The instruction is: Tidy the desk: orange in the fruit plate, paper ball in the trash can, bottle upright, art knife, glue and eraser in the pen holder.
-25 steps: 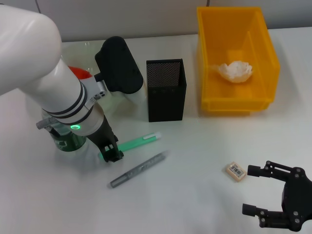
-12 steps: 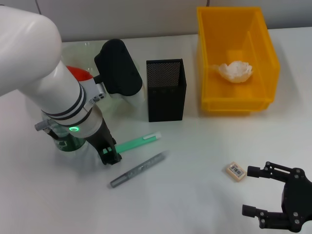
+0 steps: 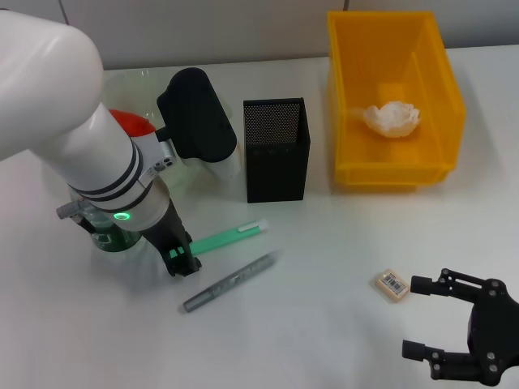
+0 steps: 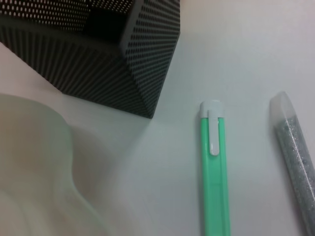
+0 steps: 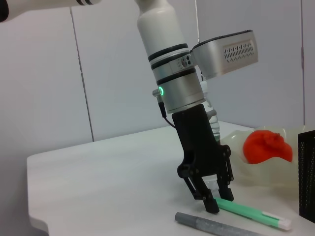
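A: Left claw — where's it at?
B: Low over the desk, tips down at the near end of the green art knife. From the right wrist cam the fingers straddle that end w/ a gap showing, so spread, not clamped. Can't tell if a tip touches the knife.
A: What's around it?
B: Grey glitter glue pen just nearer the robot than the knife, roughly parallel, not touching it. Bottle upright right behind the left arm, mostly hidden by the wrist. Orange sits in the fruit plate behind that, also partly covered by the arm.
A: Pen holder?
B: Black mesh pen holder stands upright past the knife's white-capped far end, near but apart. Left wrist cam shows its corner w/ the knife's clip end just beside it.
A: Trash can?
B: Yellow trash can at the far right of the desk, paper ball lying inside it.
A: And the right side?
B: Right claw low at the near right, fingers wide apart, holding nothing. Eraser lies flat on the desk just beside its upper fingertip, barcode sticker up; not quite touching as far as I can see.
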